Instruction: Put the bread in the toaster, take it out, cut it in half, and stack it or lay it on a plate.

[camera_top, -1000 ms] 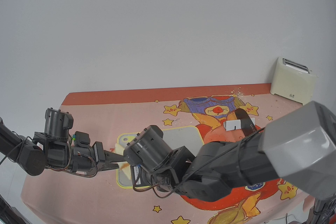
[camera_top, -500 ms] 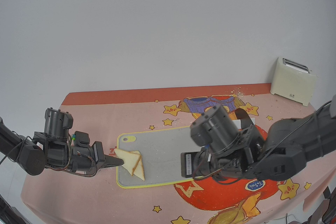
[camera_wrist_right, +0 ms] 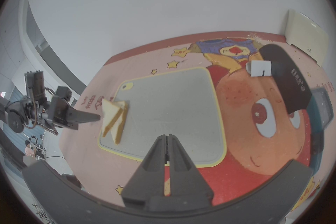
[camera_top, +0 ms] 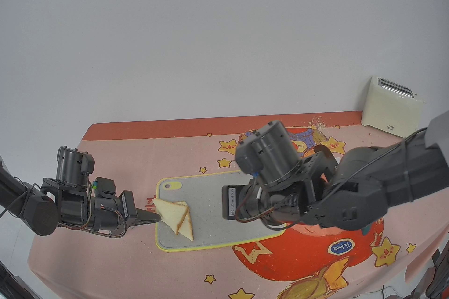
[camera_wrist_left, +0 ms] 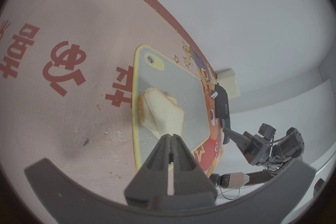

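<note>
left gripper (camera_wrist_left: pixel 170 136) closed beside bread (camera_wrist_left: pixel 161 115), right gripper (camera_wrist_right: pixel 167 137) closed, empty

Both arms are finished in matte black and dark grey. The left arm (camera_top: pixel 42 209) is built from cylindrical joint housings, with thin dark cables (camera_top: pixel 110 233) looped outside and a small green-and-blue connector (camera_top: pixel 96 184) fitted near the wrist. The left gripper (camera_top: pixel 156 218) is formed of tapered dark grey wedge fingers. The right arm (camera_top: pixel 374 188) is clad in bulkier faceted shells, and a white printed label (camera_top: pixel 231 202) is stuck on its wrist block. The right gripper (camera_wrist_right: pixel 167 138) is shaped likewise.
</note>
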Available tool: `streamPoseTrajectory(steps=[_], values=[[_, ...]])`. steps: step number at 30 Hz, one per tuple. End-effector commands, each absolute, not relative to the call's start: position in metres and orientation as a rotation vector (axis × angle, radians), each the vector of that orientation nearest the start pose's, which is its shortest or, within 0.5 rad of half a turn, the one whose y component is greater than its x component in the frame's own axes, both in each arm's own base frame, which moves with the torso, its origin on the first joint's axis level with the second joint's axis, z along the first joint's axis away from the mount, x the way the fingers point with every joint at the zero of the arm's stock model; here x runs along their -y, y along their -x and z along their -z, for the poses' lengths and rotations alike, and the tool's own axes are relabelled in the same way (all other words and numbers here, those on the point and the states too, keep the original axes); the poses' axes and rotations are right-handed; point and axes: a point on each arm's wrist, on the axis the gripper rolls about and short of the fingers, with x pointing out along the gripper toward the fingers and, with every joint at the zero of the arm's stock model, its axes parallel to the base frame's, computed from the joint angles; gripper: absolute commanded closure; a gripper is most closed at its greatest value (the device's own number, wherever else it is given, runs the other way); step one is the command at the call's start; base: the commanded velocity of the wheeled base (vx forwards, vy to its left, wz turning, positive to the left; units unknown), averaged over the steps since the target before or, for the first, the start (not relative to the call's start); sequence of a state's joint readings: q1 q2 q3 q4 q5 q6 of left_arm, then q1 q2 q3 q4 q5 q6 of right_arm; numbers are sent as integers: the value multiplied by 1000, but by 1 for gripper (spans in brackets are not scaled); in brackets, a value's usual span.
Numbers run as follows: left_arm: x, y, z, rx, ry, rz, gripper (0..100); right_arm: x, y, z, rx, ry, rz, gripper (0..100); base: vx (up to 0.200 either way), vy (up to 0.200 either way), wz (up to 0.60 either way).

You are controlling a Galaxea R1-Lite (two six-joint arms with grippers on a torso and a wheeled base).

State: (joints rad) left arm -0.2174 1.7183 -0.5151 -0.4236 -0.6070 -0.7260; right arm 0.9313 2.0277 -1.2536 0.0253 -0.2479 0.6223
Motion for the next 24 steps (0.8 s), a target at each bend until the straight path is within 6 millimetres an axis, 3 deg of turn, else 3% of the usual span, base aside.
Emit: streamPoseTrajectory(steps=[1, 4, 11, 24], values=[[64, -233, -101, -1015, 808, 497, 0, -322, -233, -97, -882, -68, -402, 100, 0, 0, 0], [58, -227, -104, -1009, 830, 526, 0, -327, -236, -88, -891, -55, -400, 100, 0, 0, 0], [55, -229, -104, -1010, 839, 532, 0, -343, -237, -91, -872, -64, -428, 100, 0, 0, 0], [56, -229, -104, -1008, 837, 529, 0, -369, -215, -82, -880, -31, -495, 100, 0, 0, 0]])
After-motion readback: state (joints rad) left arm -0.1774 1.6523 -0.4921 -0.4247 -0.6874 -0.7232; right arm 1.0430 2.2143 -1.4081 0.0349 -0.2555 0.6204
